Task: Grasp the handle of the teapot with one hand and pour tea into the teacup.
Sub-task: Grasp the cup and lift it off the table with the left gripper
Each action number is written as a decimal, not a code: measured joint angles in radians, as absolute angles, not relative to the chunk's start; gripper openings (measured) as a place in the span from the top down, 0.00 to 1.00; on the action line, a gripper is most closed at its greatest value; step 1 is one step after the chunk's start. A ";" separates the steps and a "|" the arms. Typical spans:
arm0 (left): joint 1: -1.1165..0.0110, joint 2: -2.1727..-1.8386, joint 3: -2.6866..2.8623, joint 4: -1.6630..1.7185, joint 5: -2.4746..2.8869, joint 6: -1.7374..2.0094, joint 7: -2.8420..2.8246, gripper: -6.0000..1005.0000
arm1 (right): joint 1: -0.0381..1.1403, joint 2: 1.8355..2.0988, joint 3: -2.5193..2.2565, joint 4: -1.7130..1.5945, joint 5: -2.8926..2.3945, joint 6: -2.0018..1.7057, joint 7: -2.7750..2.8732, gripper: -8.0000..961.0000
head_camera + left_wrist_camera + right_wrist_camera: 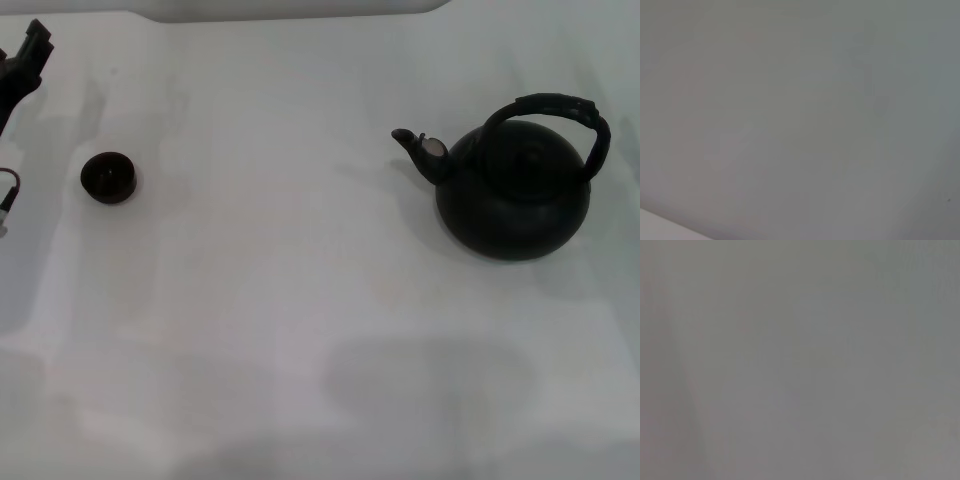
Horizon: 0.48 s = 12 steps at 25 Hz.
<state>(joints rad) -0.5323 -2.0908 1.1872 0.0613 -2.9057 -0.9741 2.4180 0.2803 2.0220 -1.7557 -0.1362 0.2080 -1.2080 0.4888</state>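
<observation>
Where the white tabletop (300,330) fills the head view, the teapot (515,195) sits upright at the right of the frame, a large round matte black pot. Its short curved spout points toward the left of the frame, with a pale spot at its base. Over the top arches the handle (560,110), a thick black ribbed hoop leaning a little toward the right edge. A round lid is just discernible against the body, black on black.

Well apart from it, at the left of the frame, stands the teacup (108,177), a tiny round dark cup with no handle, upright; its inside is too dark to tell whether it holds anything.

At the upper left corner the left claw (25,62) juts in as a dark shape, cut off by the frame edge, above and to the left of the teacup and clear of it. Whether it is released or clenched cannot be told. Some wiring shows at the left edge below it. No right claw appears in any view.

Both wrist views show only a plain grey-white surface, with none of the objects the head view shows
</observation>
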 joint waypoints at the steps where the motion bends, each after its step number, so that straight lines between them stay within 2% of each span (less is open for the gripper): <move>1: -0.531 -2.091 1.187 0.061 -2.905 -0.974 2.418 0.28 | 0.280 2.022 -1.756 -0.137 0.208 -1.209 0.489 0.12; 12: -0.529 -2.090 1.188 0.061 -2.898 -0.973 2.414 0.28 | 0.280 2.022 -1.755 -0.141 0.211 -1.211 0.489 0.12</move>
